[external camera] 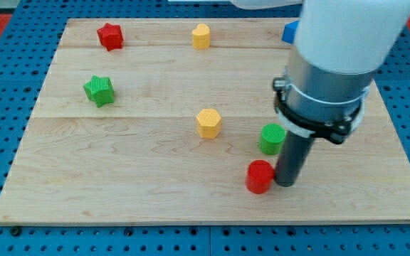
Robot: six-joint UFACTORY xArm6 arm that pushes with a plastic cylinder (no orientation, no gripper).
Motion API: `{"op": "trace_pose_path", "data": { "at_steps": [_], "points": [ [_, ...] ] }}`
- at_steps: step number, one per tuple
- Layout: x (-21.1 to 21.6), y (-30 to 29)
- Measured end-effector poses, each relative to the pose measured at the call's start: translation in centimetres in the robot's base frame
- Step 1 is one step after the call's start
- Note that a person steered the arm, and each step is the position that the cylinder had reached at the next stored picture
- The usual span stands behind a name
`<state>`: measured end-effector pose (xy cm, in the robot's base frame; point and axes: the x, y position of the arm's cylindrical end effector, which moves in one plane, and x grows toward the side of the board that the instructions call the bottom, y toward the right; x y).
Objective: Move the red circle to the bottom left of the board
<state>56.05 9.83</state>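
The red circle (259,176) lies on the wooden board (119,178), right of centre and near the view's bottom edge. My tip (286,183) rests on the board right beside it, touching or almost touching its right side. The dark rod rises from there into the grey and white arm body, which hides part of the board's right side.
A green circle (271,138) sits just above the red circle, next to the rod. A yellow hexagon (208,123) is at centre, another yellow block (201,35) at top centre, a red star (109,35) at top left, a green star (99,90) at left, a blue block (290,31) partly hidden at top right.
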Motion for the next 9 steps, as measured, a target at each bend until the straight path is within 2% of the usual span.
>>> {"op": "trace_pose_path", "data": {
  "at_steps": [4, 7, 9],
  "points": [
    [-0.5, -11.6],
    [-1.7, -13.2],
    [-1.7, -16.9]
  ]
}}
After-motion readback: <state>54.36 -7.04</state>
